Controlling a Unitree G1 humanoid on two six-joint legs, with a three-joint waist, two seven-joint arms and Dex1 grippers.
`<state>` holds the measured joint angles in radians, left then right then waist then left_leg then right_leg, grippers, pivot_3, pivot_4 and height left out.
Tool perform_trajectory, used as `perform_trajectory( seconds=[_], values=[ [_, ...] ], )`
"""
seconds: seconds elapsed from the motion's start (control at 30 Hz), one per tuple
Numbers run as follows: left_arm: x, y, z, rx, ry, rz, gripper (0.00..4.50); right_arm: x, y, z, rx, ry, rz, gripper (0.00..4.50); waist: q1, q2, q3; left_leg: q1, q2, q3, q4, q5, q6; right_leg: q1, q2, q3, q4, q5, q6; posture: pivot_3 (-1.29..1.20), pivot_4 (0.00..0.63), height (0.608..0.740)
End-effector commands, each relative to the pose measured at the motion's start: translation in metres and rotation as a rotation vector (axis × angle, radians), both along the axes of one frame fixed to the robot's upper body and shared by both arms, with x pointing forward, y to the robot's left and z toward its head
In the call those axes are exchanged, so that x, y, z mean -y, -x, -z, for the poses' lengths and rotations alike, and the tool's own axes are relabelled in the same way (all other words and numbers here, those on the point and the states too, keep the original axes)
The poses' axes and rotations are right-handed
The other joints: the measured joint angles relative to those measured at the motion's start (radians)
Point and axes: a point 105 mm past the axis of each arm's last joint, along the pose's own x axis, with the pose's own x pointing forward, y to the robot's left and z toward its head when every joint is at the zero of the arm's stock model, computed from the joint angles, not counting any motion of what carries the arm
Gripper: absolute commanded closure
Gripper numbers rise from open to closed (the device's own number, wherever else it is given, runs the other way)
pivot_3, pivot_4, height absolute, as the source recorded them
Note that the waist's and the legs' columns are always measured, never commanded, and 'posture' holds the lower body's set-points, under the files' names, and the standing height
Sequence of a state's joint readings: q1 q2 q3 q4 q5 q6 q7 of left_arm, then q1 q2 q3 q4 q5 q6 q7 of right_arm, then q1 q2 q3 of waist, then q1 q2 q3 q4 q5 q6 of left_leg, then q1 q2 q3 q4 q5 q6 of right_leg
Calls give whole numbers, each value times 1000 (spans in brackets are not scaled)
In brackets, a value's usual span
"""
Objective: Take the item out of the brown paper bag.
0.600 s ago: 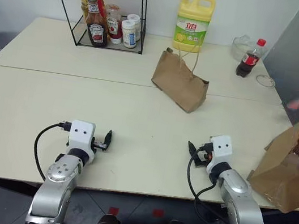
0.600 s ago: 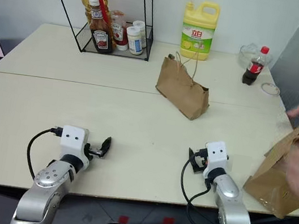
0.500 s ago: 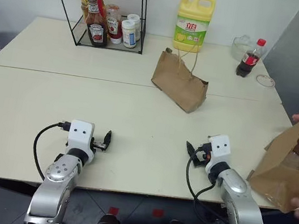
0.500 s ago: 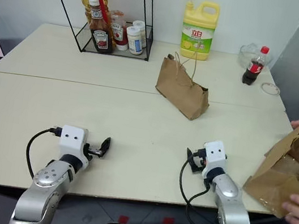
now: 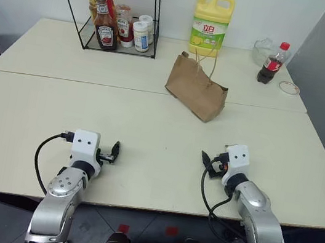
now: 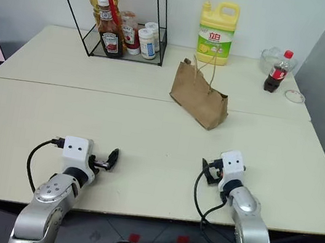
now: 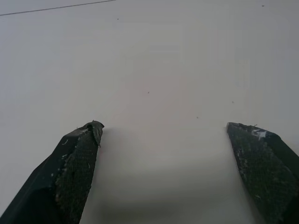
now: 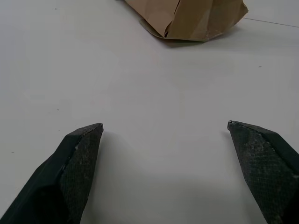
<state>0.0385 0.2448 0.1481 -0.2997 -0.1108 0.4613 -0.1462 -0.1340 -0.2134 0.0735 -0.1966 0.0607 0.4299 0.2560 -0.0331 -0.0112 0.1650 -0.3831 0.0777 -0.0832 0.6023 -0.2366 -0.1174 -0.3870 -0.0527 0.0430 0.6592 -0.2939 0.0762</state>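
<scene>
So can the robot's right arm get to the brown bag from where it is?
Probably yes. The right gripper is open, holds nothing, and points toward the brown paper bag. Only bare table lies between them, so nothing blocks the way, though the arm would have to stretch forward.

You have the paper bag [image 5: 195, 93] standing mid-table [image 5: 149, 125], with the detergent jug [image 5: 211, 18] just behind it. The wire rack [image 5: 115, 11] of bottles sits at the back left; the cola bottle [image 5: 271, 62] at the back right (a bowl [image 5: 261, 49], I think, behind it).
</scene>
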Motion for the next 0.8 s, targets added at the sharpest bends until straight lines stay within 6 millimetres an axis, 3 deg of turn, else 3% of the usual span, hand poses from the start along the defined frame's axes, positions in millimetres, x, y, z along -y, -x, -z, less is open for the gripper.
perform_trajectory(
  seconds=[0.03, 0.13, 0.43, 0.6, 0.8],
  values=[
    [-5, -4, -9, 26, -5, 10, 0, 1, -3, -21, 72, 0, -3, 19, 1, 0, 0, 0, 0, 0, 0, 0, 0, 0, 0, 0, 0, 0, 0, 0, 150, 740],
    [-6, -10, -15, 33, -16, 36, 0, 8, -8, -28, 87, 31, 21, 19, 1, 0, 0, 0, 0, 0, 0, 0, 0, 0, 0, 0, 0, 0, 0, 0, 150, 740],
    [-3, -37, -64, 107, -64, 255, 0, 10, -28, -89, 215, 82, -36, 19, 1, -1, 1, -1, 0, 0, 0, 0, 0, -1, 0, 0, 1, 0, 0, 0, 150, 740],
    [4, -44, -85, 118, -83, 376, 0, 3, -40, -111, 277, 113, -53, 19, 0, -1, 2, -2, 0, 0, 0, 0, 0, -2, 0, 0, 1, 0, 0, 0, 150, 740],
    [22, -41, -119, 137, -108, 609, 0, -13, -70, -132, 290, 131, -85, 19, -2, -1, 5, -1, 0, 0, 0, 0, 0, -2, 0, 0, 2, 0, 0, 0, 150, 740]
  ],
)
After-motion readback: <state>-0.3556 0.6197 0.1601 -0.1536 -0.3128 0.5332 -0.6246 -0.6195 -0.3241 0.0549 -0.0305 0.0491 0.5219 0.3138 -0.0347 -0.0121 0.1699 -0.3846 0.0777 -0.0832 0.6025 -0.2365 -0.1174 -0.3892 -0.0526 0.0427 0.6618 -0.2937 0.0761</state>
